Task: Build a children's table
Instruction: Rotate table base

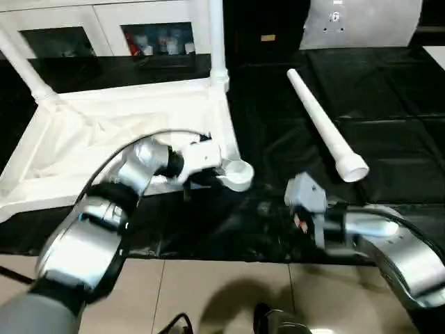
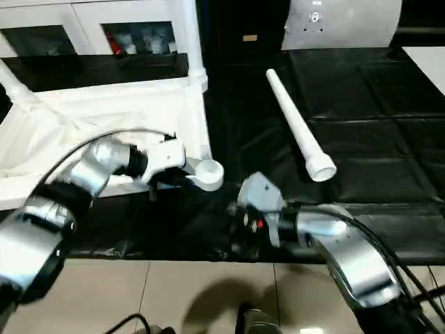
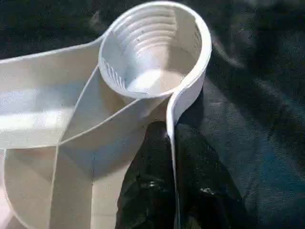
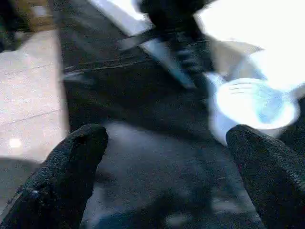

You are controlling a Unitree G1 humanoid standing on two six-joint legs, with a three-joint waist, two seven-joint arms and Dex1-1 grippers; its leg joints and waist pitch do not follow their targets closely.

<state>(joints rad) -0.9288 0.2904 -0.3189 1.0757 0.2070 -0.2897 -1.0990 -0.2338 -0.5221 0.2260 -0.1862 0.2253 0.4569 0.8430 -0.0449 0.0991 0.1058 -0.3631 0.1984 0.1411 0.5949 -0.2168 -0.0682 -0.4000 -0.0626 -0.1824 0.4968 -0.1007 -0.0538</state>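
Note:
The children's table top (image 1: 90,132) lies upside down on the black padded surface, at the left. Two white legs stand in its far corner sockets, one (image 1: 217,42) at the far right corner and one (image 1: 24,69) at the far left. A third leg (image 1: 327,129) lies loose on the pad to the right, flared end toward me. My left gripper (image 3: 170,132) is shut on the top's thin rim wall, right beside the empty near-right socket (image 1: 238,174). My right gripper (image 4: 167,138) hovers open low over the pad, a short way right of that socket, holding nothing.
A white cabinet with glass doors (image 1: 104,35) runs along the back left. A silver panel (image 1: 361,24) stands at the back right. The pad's front edge (image 1: 208,256) meets a tiled floor (image 1: 208,292) close to me.

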